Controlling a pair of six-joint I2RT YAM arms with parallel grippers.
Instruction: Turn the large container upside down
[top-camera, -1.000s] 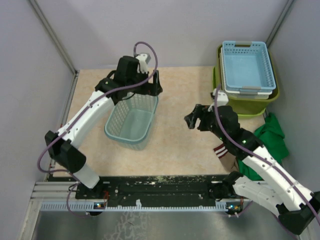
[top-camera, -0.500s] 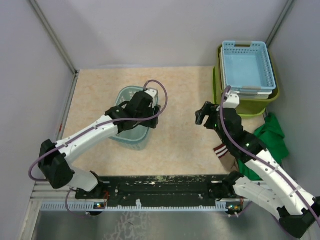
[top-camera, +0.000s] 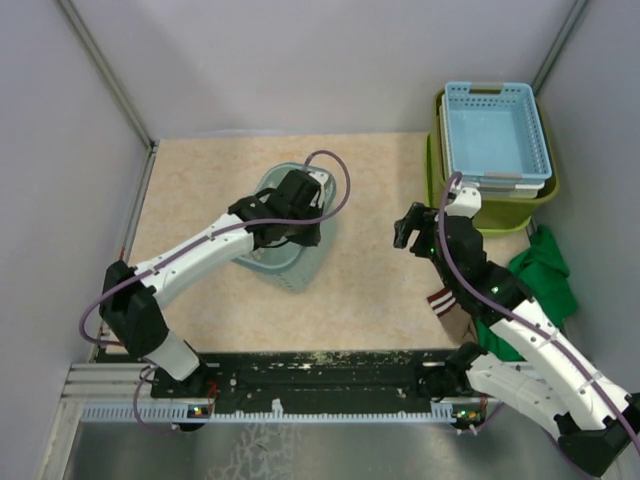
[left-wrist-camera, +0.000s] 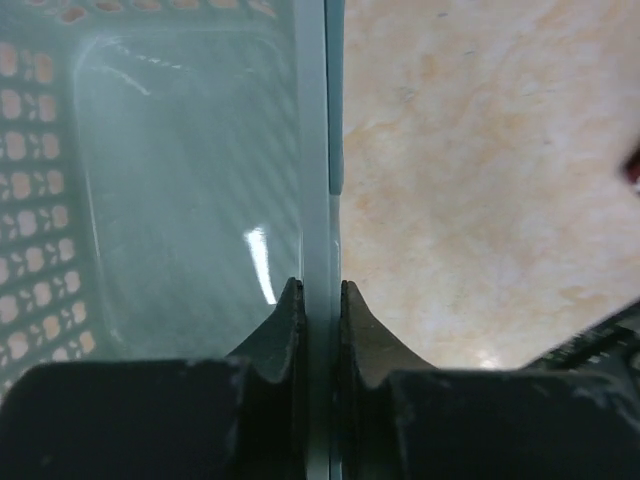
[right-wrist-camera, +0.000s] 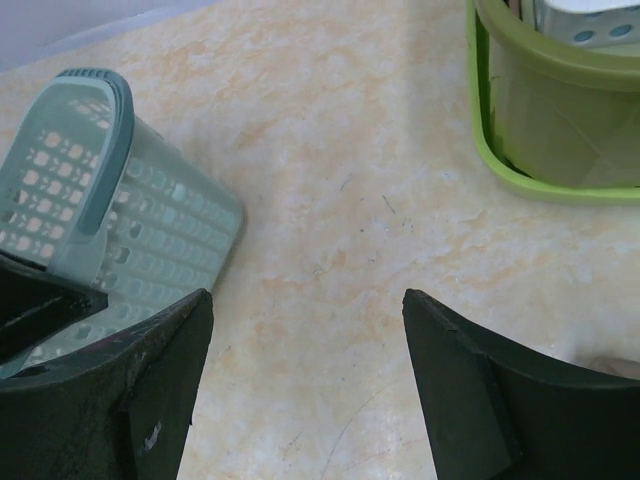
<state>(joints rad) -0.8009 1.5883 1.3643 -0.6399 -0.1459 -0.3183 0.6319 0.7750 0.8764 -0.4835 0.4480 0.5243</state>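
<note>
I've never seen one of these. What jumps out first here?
The left claw pinching the rim of a tilted teal perforated basket, mid-table. Next, the lime-green tub in the far right corner, with a light blue basket stacked inside. The right claw hangs open between them.

Left arm forward, left fingers pinched shut — right arm (elbow bent) hovers, right fingers apart

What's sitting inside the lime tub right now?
A blue basket nested in a white basket fills the lime tub. The tub's floor and anything beneath them is hidden.
</note>
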